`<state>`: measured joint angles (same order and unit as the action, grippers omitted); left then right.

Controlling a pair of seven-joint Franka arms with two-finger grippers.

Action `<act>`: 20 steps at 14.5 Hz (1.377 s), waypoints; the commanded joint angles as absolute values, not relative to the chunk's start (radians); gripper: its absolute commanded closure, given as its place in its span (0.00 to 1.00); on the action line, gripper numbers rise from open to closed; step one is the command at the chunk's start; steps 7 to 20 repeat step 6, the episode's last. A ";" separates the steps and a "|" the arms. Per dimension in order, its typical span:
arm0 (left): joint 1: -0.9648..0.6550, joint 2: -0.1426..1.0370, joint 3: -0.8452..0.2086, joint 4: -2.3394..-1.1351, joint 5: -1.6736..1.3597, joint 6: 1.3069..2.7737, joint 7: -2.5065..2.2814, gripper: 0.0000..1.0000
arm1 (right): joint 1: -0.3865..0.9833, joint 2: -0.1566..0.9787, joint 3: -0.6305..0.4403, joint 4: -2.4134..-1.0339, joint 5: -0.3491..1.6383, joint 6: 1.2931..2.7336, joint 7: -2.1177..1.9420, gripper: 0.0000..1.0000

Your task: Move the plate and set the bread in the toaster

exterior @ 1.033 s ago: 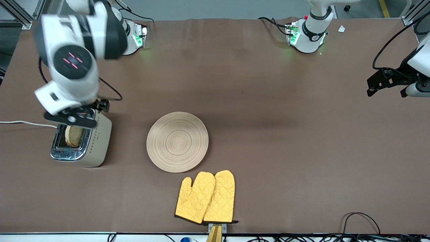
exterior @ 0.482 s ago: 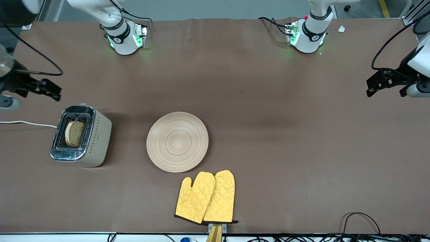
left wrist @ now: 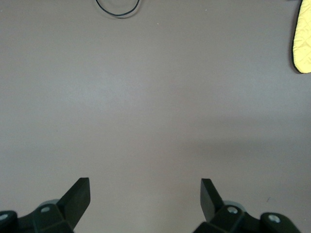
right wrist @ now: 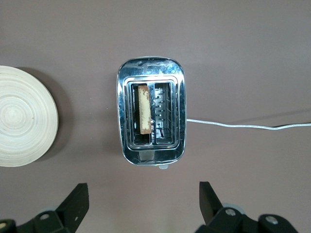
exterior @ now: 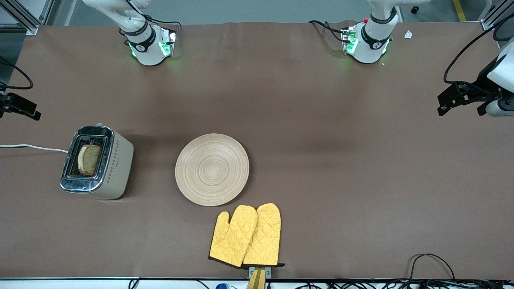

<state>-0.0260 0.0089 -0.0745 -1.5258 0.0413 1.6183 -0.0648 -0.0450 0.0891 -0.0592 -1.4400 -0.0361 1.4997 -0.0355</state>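
bread seated in toaster, both arms clear of the work

the slice of brown wholegrain bread [exterior: 89, 159] stands on edge in one slot of the two-slot toaster with the chrome top and cream-beige sides [exterior: 97, 162]; from the right wrist view it fills the slot nearer the plate, and the second slot is empty. the toaster sits toward the right arm's end of the table, its white cord [exterior: 32, 147] trailing off the edge at about nine o'clock from it in the front view. the round, light beige wooden plate with ring grooves [exterior: 212, 169] lies bare near the table's middle, at about three o'clock from the toaster and well apart from it. a pair of yellow quilted oven mitts [exterior: 245, 235] lies just beside the plate's rim, at about five o'clock from it, nearer the front camera.

the right gripper [right wrist: 143, 206] hangs high over the toaster with its fingers spread wide and nothing between them. the left gripper [left wrist: 145, 199] waits over bare brown tabletop [left wrist: 155, 107] at the left arm's end, likewise wide open and empty.

judging by this layout, both parts of the task look done: the plate carries nothing and the bread is in its slot. whether the toaster's lever is pressed cannot be told.
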 commanded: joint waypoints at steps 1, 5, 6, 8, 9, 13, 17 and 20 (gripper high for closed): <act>-0.025 0.020 -0.075 -1.500 0.031 1.598 -0.074 0.00 | -0.054 0.069 -0.044 -1.470 -0.015 1.508 -0.043 0.00; -0.029 0.020 -0.075 -1.499 0.035 1.598 -0.078 0.00 | -0.049 0.069 -0.043 -1.471 -0.011 1.503 -0.043 0.00; -0.029 0.020 -0.075 -1.499 0.032 1.598 -0.080 0.00 | -0.052 0.069 -0.043 -1.471 -0.008 1.503 -0.044 0.00; -0.029 0.020 -0.075 -1.499 0.032 1.598 -0.080 0.00 | -0.052 0.069 -0.043 -1.471 -0.008 1.503 -0.044 0.00; -0.029 0.020 -0.075 -1.499 0.032 1.598 -0.080 0.00 | -0.052 0.069 -0.043 -1.471 -0.008 1.503 -0.044 0.00; -0.029 0.020 -0.075 -1.499 0.032 1.598 -0.080 0.00 | -0.052 0.069 -0.043 -1.471 -0.008 1.503 -0.044 0.00; -0.029 0.020 -0.075 -1.499 0.032 1.598 -0.080 0.00 | -0.052 0.069 -0.043 -1.471 -0.008 1.503 -0.044 0.00; -0.029 0.020 -0.075 -1.499 0.032 1.598 -0.080 0.00 | -0.052 0.069 -0.043 -1.471 -0.008 1.503 -0.044 0.00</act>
